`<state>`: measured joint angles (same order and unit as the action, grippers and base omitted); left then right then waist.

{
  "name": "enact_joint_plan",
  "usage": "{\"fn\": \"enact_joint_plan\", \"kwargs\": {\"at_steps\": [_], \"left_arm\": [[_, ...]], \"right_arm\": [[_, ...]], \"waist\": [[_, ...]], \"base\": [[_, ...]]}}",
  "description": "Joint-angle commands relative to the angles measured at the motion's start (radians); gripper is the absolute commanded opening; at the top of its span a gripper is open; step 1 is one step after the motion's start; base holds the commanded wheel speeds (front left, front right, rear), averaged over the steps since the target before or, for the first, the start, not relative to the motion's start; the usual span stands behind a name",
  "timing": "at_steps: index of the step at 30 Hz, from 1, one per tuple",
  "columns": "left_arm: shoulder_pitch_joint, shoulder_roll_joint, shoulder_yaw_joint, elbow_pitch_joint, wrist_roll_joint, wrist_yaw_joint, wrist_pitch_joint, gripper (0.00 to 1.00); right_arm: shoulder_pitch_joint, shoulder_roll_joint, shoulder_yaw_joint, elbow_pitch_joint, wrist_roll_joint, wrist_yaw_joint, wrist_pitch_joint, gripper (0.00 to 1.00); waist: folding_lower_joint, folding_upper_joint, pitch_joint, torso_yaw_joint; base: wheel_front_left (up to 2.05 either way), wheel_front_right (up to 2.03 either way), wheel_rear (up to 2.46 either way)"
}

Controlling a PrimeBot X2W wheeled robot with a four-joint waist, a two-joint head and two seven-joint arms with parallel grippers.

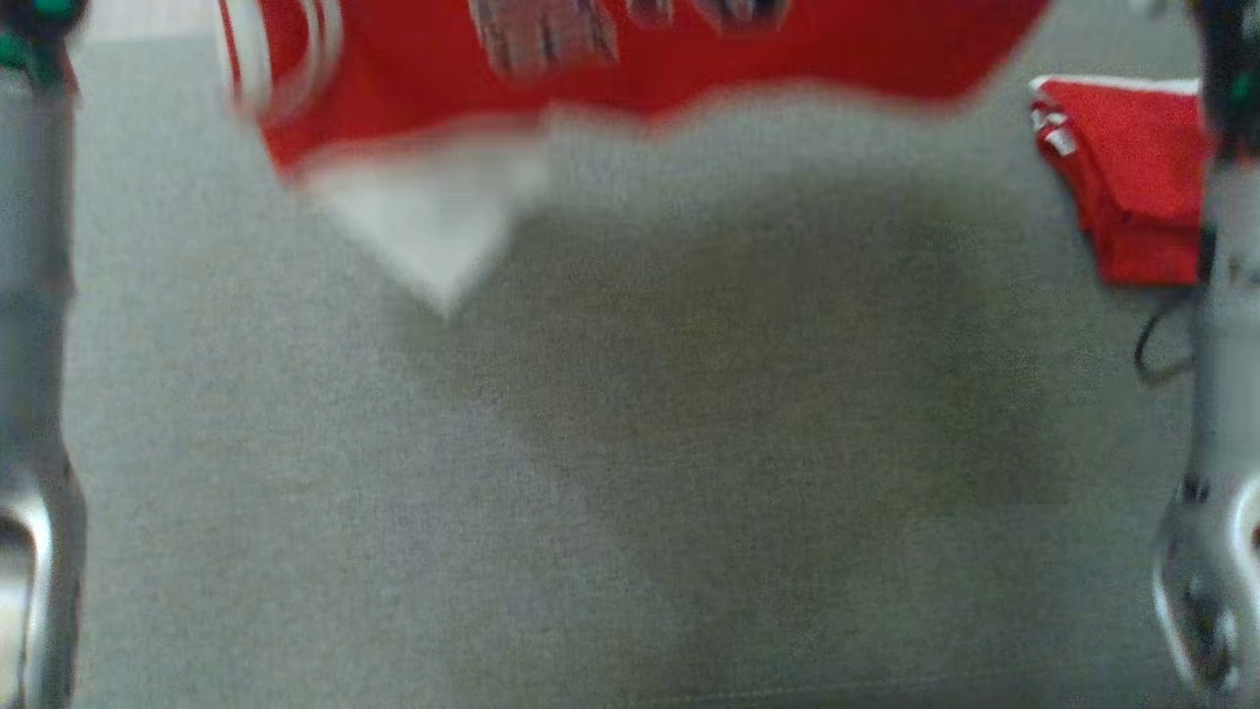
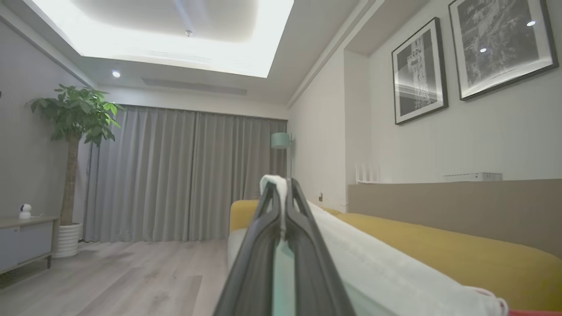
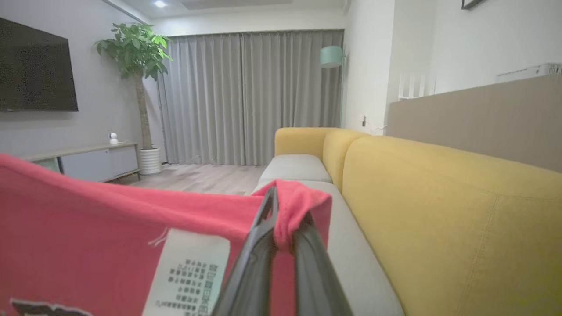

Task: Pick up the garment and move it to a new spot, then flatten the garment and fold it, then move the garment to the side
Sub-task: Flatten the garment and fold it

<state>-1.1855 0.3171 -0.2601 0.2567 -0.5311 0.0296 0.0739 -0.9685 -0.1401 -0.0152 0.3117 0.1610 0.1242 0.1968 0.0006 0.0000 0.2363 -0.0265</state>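
1. Head view: the soft red knit garment with a white panel and dark print (image 1: pixel 630 59) is hanging in the air, blurred, above the grey seat of the yellow fabric sofa (image 1: pixel 630 492). Its white corner is drooping toward that seat. A folded red cloth pile (image 1: pixel 1132 187) is lying on the seat's right side.
2. Left wrist view: the left gripper (image 2: pixel 281 188) is pinching shut on the garment's white edge, which is trailing away in front of the sofa's backrest.
3. Right wrist view: the right gripper (image 3: pixel 285 215) is clamping shut on a bunched red edge. A white printed care label (image 3: pixel 189 272) is showing just beside the fingers, and the cloth is spreading out ahead of the sofa's seat.
4. Handling: the garment is looking light, limp and unbreakable, and it is sagging between the two grips. Holding it at two well-separated edge points is probably the way to keep it spread, so it can settle flat on the sofa's seat without bunching.
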Motion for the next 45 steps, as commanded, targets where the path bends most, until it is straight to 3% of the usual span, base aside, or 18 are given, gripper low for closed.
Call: {"fn": "enact_joint_plan", "kwargs": {"at_steps": [1, 5, 10, 18, 24, 29, 34, 45], "left_arm": [[-0.083, 0.035, 0.024, 0.011, 0.02, -0.008, -0.021, 0.0], [-0.191, -0.022, -0.004, 0.167, 0.032, -0.032, -0.088, 0.0], [-0.18, -0.085, -0.037, 0.258, 0.016, -0.075, -0.154, 0.0], [-0.009, -0.124, -0.055, 0.285, -0.021, -0.104, -0.251, 0.0], [0.118, -0.124, -0.051, 0.248, -0.048, -0.116, -0.291, 0.0], [0.269, -0.112, -0.03, 0.148, -0.072, -0.116, -0.316, 0.0], [0.46, -0.096, -0.006, -0.004, -0.071, -0.089, -0.328, 0.0], [0.934, -0.091, 0.011, -0.306, -0.09, 0.028, -0.326, 0.0]], "right_arm": [[-0.067, 0.002, 0.017, 0.007, -0.025, 0.007, -0.027, 0.0], [-0.208, 0.014, 0.015, 0.201, -0.11, 0.007, -0.122, 0.0], [-0.276, 0.014, 0.019, 0.38, -0.184, 0.007, -0.217, 0.0], [-0.228, 0.02, 0.0, 0.6, -0.228, 0.007, -0.375, 0.0], [-0.176, 0.04, -0.006, 0.657, -0.198, 0.007, -0.433, 0.0], [-0.086, 0.053, -0.017, 0.634, -0.147, 0.007, -0.455, 0.0], [0.062, 0.065, -0.009, 0.507, -0.083, 0.007, -0.458, 0.0], [0.519, 0.078, -0.037, 0.183, -0.057, 0.007, -0.455, 0.0]], "waist": [[-0.0006, 0.0, 0.046, 0.009], [-0.0006, 0.0, 0.098, 0.038], [-0.0006, 0.0, 0.196, 0.083], [-0.0006, 0.0, 0.29, 0.1], [-0.0006, 0.0, 0.291, 0.083], [-0.0006, 0.0, 0.241, 0.071], [-0.0006, 0.0, 0.16, 0.07], [-0.0006, 0.0, -0.044, 0.089]], "base": [[0.0, 0.0, 0.0], [0.0, 0.0, 0.0], [0.0, 0.0, 0.0], [0.0, 0.0, 0.0], [0.0, 0.0, 0.0], [0.0, 0.0, 0.0], [0.0, 0.0, 0.0], [0.0, 0.0, 0.0]]}}
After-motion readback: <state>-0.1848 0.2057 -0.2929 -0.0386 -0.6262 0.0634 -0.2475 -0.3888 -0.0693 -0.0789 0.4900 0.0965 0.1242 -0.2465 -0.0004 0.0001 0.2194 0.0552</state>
